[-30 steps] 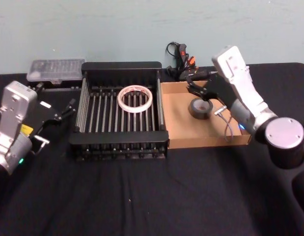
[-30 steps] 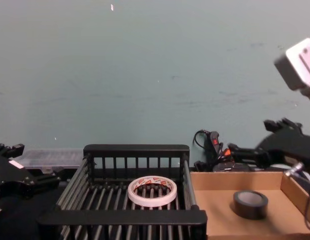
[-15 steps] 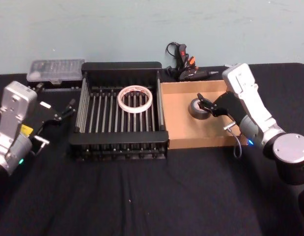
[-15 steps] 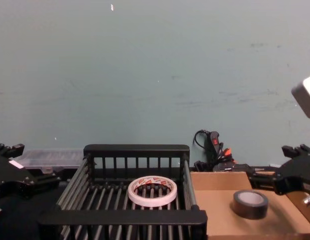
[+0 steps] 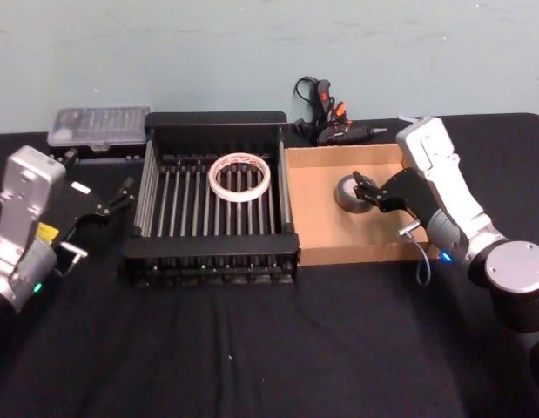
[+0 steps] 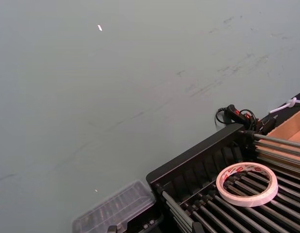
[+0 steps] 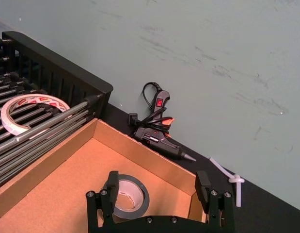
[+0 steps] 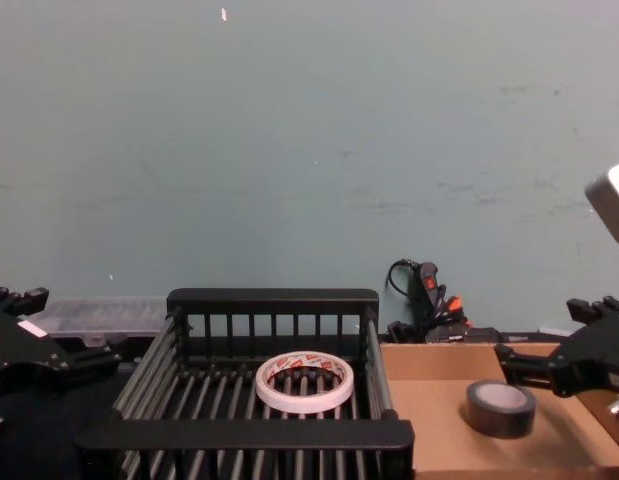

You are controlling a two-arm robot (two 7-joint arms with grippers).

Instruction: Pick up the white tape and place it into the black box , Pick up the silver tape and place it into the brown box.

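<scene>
The white tape (image 5: 239,177) lies flat on the bars inside the black box (image 5: 208,239), and it also shows in the left wrist view (image 6: 246,183). The silver tape (image 5: 347,193) lies on the floor of the brown box (image 5: 317,235). My right gripper (image 5: 366,191) hangs open just right of the roll, low over the tray. In the right wrist view the silver tape (image 7: 129,196) lies close to one of the fingers (image 7: 111,183) and no finger touches it. My left gripper (image 5: 97,172) is parked open, left of the black box.
A black glue gun (image 5: 325,111) with its cord lies behind the brown box, and a white zip tie (image 7: 230,177) lies near it. A clear plastic case (image 5: 98,124) sits at the back left. Black cloth (image 5: 278,348) covers the table in front of both boxes.
My right gripper has dropped from above the brown box's back edge and drawn back to the right of the silver tape. Both tapes and the left arm stayed still.
</scene>
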